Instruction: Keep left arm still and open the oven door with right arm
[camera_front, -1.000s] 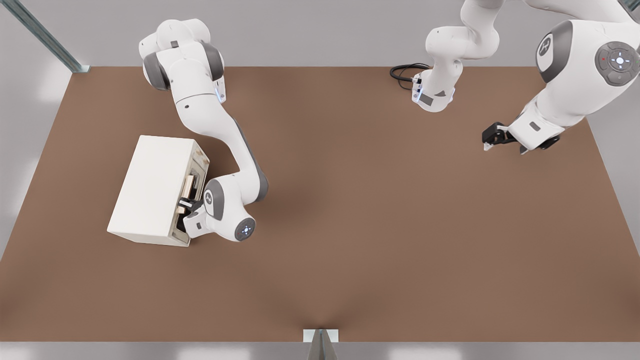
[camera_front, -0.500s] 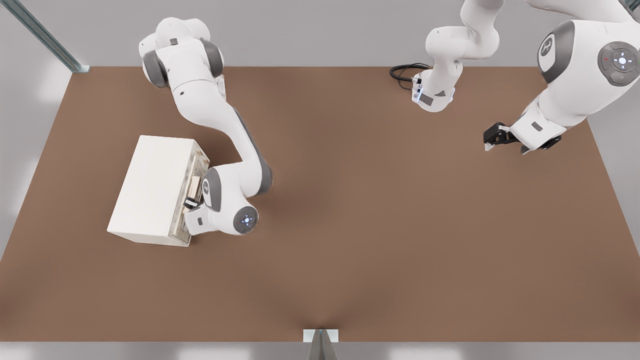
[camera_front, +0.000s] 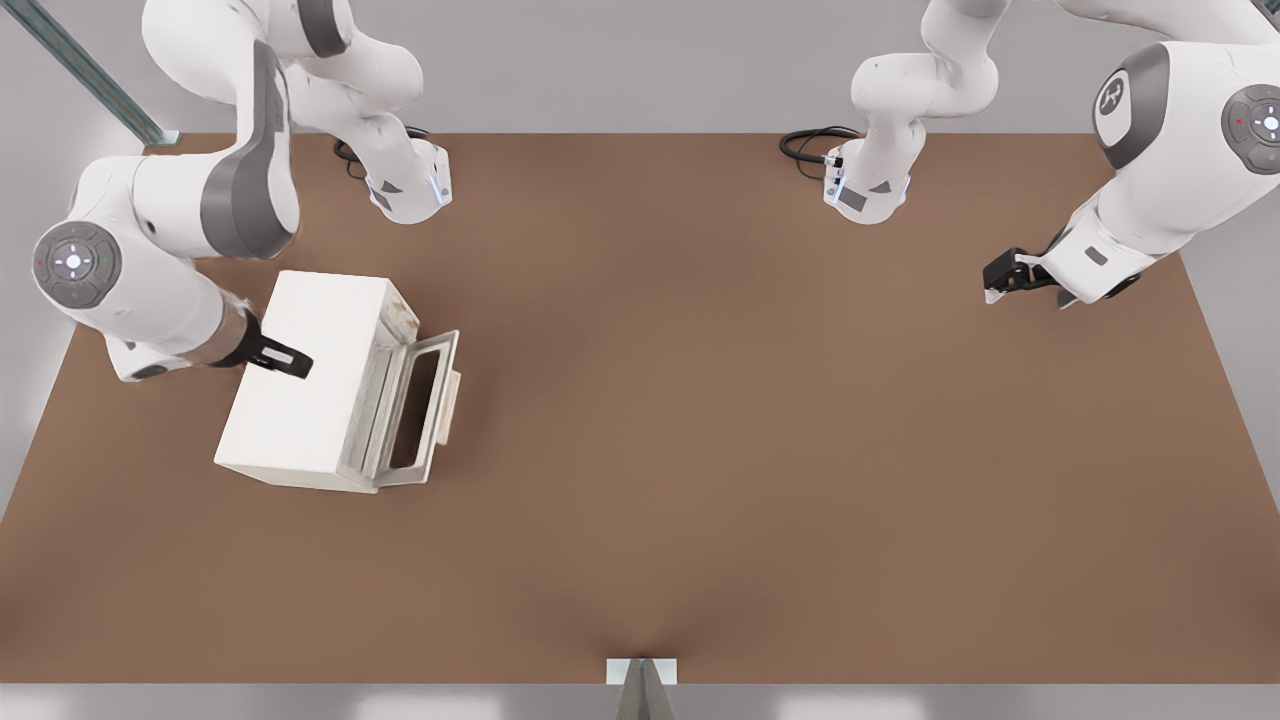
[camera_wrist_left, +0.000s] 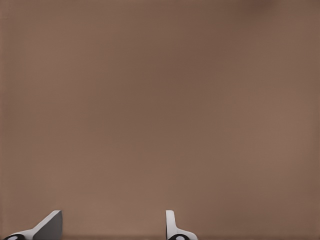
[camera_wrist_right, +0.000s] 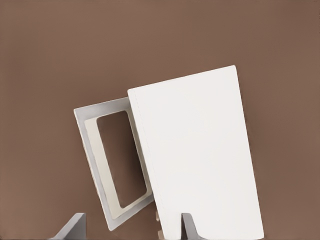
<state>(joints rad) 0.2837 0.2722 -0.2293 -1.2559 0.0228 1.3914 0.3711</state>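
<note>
Oven (camera_front: 305, 380) sitting on table (camera_front: 750, 420); oven door (camera_front: 420, 410) lying open on oven's front-view right; gripper (camera_front: 285, 360) hovering above oven top, fingers apart

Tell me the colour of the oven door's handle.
Pale tan, on the oven door; front view shows it best. Gripper above the oven.

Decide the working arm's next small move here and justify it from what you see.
Probably none beyond holding still: the door already hangs folded down from the oven, and the tool is open above the oven's top, touching nothing. A slight retreat upward seems the only sensible motion.
</note>
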